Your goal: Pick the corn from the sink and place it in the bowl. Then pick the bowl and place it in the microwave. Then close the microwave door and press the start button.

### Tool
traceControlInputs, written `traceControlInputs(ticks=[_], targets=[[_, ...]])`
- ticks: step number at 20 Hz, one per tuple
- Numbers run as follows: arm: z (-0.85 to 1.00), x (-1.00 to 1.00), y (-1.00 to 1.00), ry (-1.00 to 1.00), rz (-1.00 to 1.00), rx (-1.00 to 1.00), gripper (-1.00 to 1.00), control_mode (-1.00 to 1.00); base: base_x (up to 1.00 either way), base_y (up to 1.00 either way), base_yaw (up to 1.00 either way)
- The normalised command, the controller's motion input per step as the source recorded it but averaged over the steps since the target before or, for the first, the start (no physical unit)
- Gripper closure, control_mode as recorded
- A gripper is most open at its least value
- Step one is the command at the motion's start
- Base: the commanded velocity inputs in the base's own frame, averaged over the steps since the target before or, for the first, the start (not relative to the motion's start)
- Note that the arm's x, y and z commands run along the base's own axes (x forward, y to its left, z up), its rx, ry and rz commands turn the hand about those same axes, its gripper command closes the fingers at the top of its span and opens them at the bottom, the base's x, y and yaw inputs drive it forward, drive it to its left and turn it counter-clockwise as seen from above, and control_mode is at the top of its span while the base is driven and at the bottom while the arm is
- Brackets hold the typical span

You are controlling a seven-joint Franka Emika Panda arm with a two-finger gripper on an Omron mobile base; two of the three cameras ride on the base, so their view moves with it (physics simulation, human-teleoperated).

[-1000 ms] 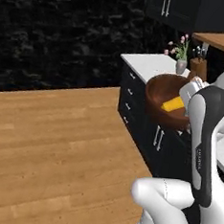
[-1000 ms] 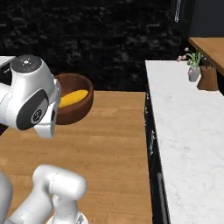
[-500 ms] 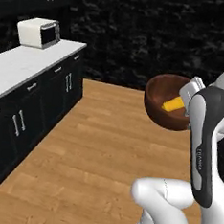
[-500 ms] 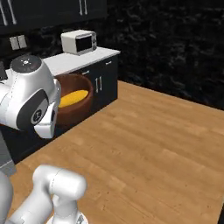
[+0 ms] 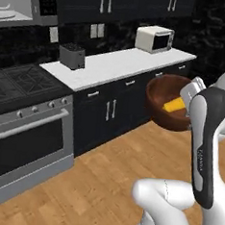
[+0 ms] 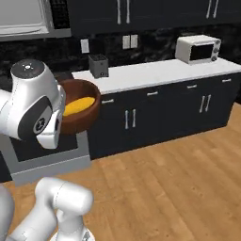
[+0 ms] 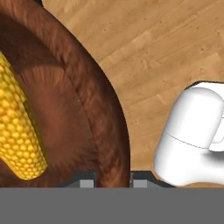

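The reddish-brown bowl (image 5: pixel 157 113) hangs in the air over the wooden floor with the yellow corn (image 5: pixel 175 105) lying inside it. My gripper (image 5: pixel 191 91) holds it at the rim on its right side. In the hand view the gripper (image 7: pixel 113 181) is shut on the bowl (image 7: pixel 65 87) rim, one fingertip on each side, and the corn (image 7: pixel 17 131) rests to the left. From the right base view the bowl (image 6: pixel 89 110) and corn (image 6: pixel 77 106) sit just beside my upper arm. The grey microwave (image 5: pixel 17 5) with its pale inside is high at the upper left, above the stove.
A silver oven (image 5: pixel 30 136) with a silver bar handle and stove top stands at the left. The white counter (image 5: pixel 119 62) over dark cabinets carries a grey toaster (image 5: pixel 72 56) and a small white appliance (image 5: pixel 154 39). Open wooden floor (image 6: pixel 179 179) lies ahead.
The whole picture has swung as the base turned: the stove, the oven and the microwave above it have come into view. The bowl with the corn stays in my grip.
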Motion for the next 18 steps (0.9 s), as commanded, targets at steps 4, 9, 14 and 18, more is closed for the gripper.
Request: traceControlInputs(ticks=[4, 9, 14, 18], targets=[[0.0, 0.0, 0.0, 0.0, 0.0, 0.0, 1.0, 1.0, 0.28, 0.07, 0.83], [0.0, 0.0, 0.0, 0.0, 0.0, 0.0, 1.0, 1.0, 0.44, 0.07, 0.75], [0.0, 0.0, 0.0, 0.0, 0.0, 0.0, 1.0, 1.0, 0.48, -0.34, 0.63], [0.0, 0.0, 0.0, 0.0, 0.0, 0.0, 1.0, 1.0, 0.91, -0.94, 0.26]])
